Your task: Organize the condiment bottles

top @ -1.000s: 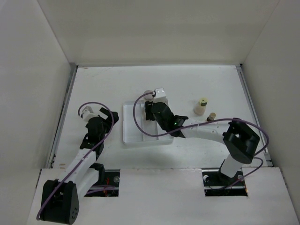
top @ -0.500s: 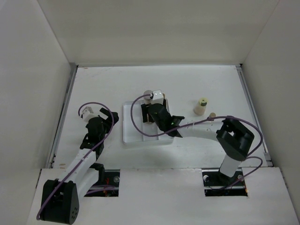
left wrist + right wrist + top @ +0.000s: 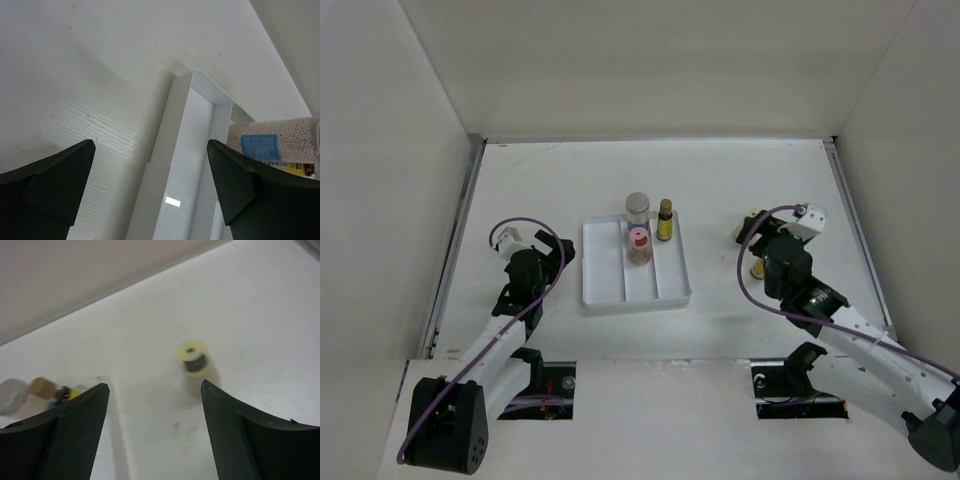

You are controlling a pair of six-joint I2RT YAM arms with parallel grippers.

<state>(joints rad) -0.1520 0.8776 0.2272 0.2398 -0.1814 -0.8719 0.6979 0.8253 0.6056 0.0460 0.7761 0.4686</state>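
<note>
Swinging away from the tray (image 3: 605,290) since the earlier frame, the right arm (image 3: 845,328) now reaches over the right side of the bench (image 3: 550,180). The slim yellow bottle (image 3: 665,220) stands uncovered where its claw was.

At the far left, the left claw (image 3: 151,145) hangs low beside the tray's left wall. Its fingers are apart and grip nothing; only the rim of the left compartment lies in the gap. It looks parked there, out of the other arm's way or ready to steady the tray.

Three bottles stand upright, bunched at the tray's far end. The grey-lidded jar (image 3: 638,207) is at the far rim, though the overhead view does not settle whether it is inside the rim or just beyond it. The pink-capped bottle (image 3: 639,240) stands just nearer, in the middle compartment. The slim yellow bottle is beside them in the right compartment. Packing them at that end probably keeps the nearer stretches free for the bottles not yet sorted.

On the right, the right claw (image 3: 152,386) is spread wide and carries nothing. It points at the cream-capped bottle (image 3: 193,359), which stands upright on the bare bench well apart from the tray. The bottle is ahead of the fingertips, not yet between them. The wide stance suits an approach, so this bottle is likely the next one to go.
</note>
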